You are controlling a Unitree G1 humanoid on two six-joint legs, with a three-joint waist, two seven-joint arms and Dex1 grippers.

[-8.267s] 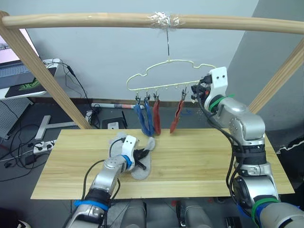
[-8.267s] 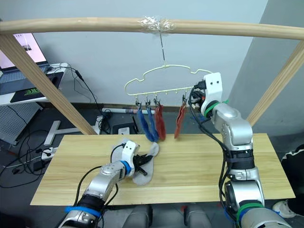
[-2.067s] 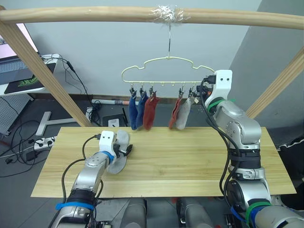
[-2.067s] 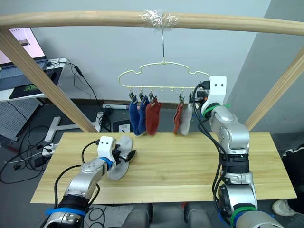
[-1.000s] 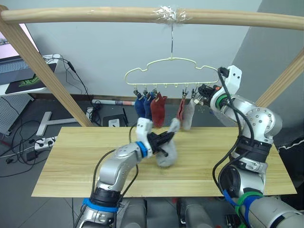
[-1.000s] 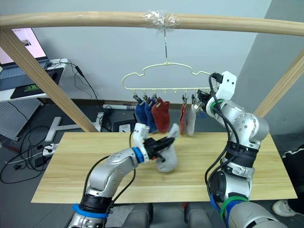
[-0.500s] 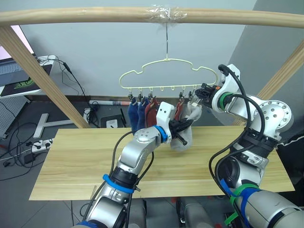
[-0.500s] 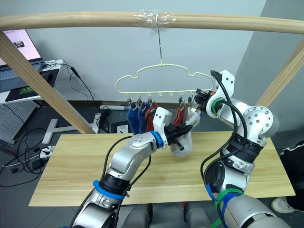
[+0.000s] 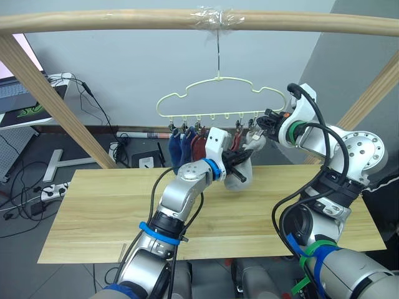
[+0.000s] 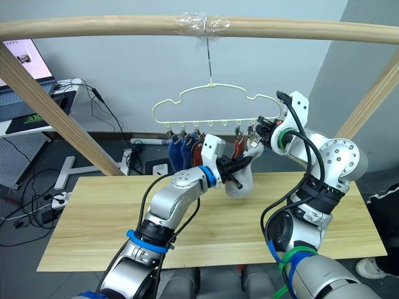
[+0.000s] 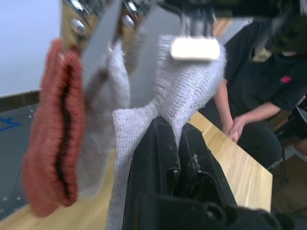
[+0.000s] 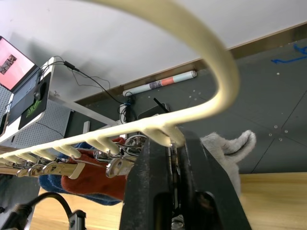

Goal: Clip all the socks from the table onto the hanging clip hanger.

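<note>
The pale wire clip hanger [image 9: 217, 78] hangs from the wooden rail. Two blue socks [image 9: 177, 149], a rust red sock [image 9: 197, 146], another red sock [image 11: 53, 129] and a light grey sock [image 11: 103, 124] dangle from its clips. My left gripper [image 9: 239, 164] is shut on the other grey sock [image 9: 241, 179], holding it up just under the hanger's right end, above the plank table [image 9: 93, 212]. My right gripper [image 9: 268, 121] is at that right end, shut on a metal clip [image 12: 173, 158]. The top of the held sock touches a white pad [image 11: 194, 48].
A thick wooden rail [image 9: 124, 22] spans overhead, with slanted posts at the left [image 9: 56, 99] and the right [image 9: 374, 93]. A white desk with a laptop [image 9: 25, 106] stands far left. A person in black [image 11: 259, 72] sits beyond the table.
My left gripper picked the grey sock off the table and carried it up and right to the hanger's right end. The right gripper has moved to the end clip.
</note>
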